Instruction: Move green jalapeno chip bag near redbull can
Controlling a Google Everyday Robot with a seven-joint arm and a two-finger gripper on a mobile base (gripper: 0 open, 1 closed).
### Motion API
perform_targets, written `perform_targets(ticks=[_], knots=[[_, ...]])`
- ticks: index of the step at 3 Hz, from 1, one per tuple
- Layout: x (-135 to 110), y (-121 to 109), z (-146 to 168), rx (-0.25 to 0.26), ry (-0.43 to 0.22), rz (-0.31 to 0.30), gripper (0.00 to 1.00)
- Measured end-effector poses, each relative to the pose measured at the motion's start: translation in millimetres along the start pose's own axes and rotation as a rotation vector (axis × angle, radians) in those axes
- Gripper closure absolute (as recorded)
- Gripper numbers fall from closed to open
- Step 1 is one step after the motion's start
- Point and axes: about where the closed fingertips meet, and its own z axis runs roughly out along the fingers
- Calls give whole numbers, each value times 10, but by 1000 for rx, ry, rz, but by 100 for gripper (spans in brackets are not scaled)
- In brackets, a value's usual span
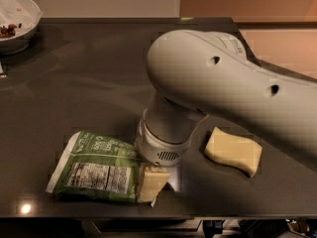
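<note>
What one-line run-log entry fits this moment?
gripper at right end of bag | bag flat on table | can not in view

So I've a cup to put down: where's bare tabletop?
Bare: the wide stretch of table between the bowl and the green jalapeno chip bag. Crowded: the front edge, where the gripper sits at the bag's right end, sponge just beyond the arm.
</note>
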Motion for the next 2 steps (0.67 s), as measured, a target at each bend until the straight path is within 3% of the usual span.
perform_targets(ticks=[1,2], knots=[[14,-50,-67,2,-3,13,64],[137,-263,-260,37,5,50,88]])
